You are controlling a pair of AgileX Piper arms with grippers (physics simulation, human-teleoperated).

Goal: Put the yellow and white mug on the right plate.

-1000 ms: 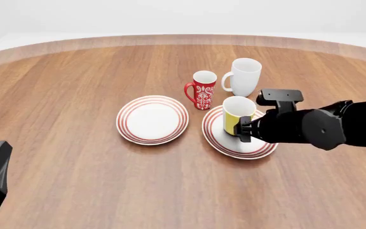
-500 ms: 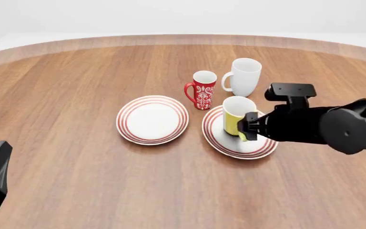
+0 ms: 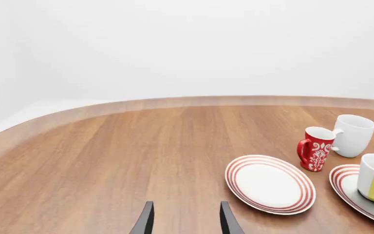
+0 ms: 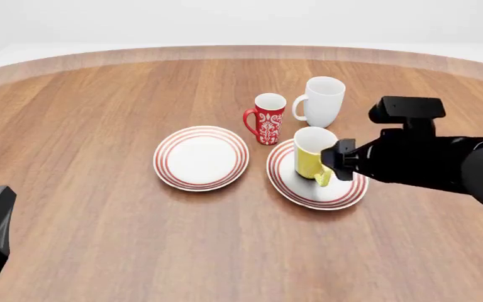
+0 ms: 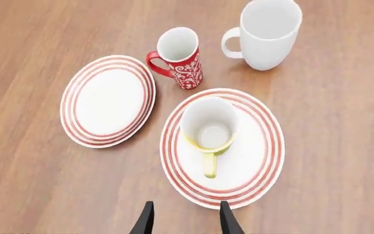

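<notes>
Right wrist view: yellow and white mug (image 5: 208,127) stands just beyond the parted right tool (image 5: 184,218).

Place: a simulated tabletop scene, not a real room
Look: flat, even lighting and smooth, clean surfaces typical of a computer render
Surroundings: plain white all around, with no walls, windows or furniture to be seen
Table (image 4: 99,113): a broad wooden top with a curved far edge and a paler rim
Tableware: two ringed plates, the left plate (image 4: 201,157) and the right plate (image 4: 296,189), with a red patterned mug (image 4: 266,118), a white mug (image 4: 321,100) and a yellow and white mug (image 4: 311,153), set out like a test layout rather than a home meal
Machines: black robot arms reach in from the near side
</notes>
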